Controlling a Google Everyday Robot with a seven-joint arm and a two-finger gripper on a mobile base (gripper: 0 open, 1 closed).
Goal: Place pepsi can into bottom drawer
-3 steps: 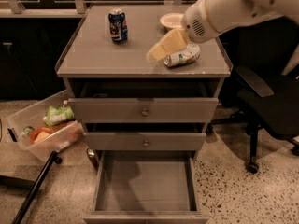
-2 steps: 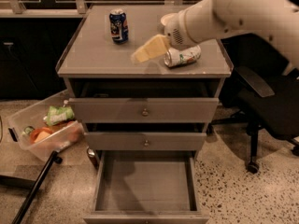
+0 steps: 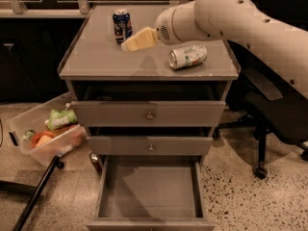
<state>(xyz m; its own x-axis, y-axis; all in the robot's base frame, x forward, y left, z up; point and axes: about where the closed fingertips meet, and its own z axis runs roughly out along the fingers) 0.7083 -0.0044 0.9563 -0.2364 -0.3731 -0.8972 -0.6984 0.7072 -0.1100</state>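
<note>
Nearest me, at the foot of the grey metal cabinet [image 3: 149, 114], the deep grey bottom drawer [image 3: 149, 191] stands pulled out, its flat floor bare and ready to receive. Above it in the cabinet's front, the two shallower knobbed drawers are closed. On the cabinet's counter [image 3: 106, 57], a silver-white can with green markings [image 3: 187, 56] lies on its side towards the right front. Further back, over the counter's middle, the cream-coloured gripper [image 3: 139, 39] points left and hangs low; I cannot tell how far it is open, and it has hold of nothing. At the counter's back left the small dark-blue pepsi can [image 3: 121, 25] stands upright, just beside the gripper's tip; whether they touch I cannot tell.

I judge the can light, thin-walled and slick, easily dented if empty and easily tipped by a nudge. I would take it across the middle of its round body, squarely from the side, with a modest squeeze.
</note>
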